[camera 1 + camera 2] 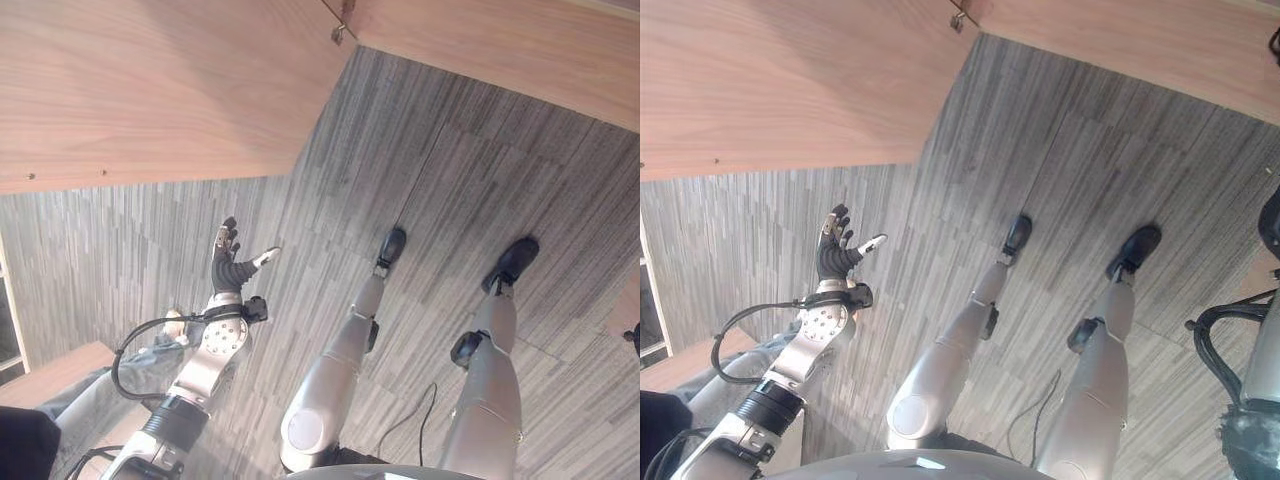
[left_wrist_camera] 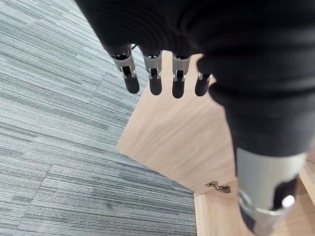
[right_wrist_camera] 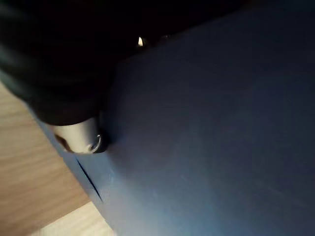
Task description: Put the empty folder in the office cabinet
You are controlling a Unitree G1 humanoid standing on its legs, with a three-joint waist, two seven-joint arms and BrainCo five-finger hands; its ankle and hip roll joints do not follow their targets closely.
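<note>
Two big wooden cabinet doors (image 1: 150,90) hang over a grey striped carpet floor (image 1: 450,190). One door fills the upper left of the head views, and a second wooden panel (image 1: 520,50) runs along the upper right. A small metal hinge (image 1: 342,32) sits where they meet. A low wooden ledge (image 1: 55,372) shows at the lower left, and a person's leg in grey jeans (image 1: 120,375) lies beside it.

The left hand (image 1: 228,262) reaches out over the floor, towards one of the doors. Its fingers (image 2: 155,78) are straight and spread, the thumb sticks out to the side, and it holds nothing.

The right hand (image 3: 78,132) is pressed close against a dark blue folder (image 3: 211,147) in its wrist view, next to a wooden surface (image 3: 29,187). I cannot tell if its fingers are wrapped round the folder.
</note>
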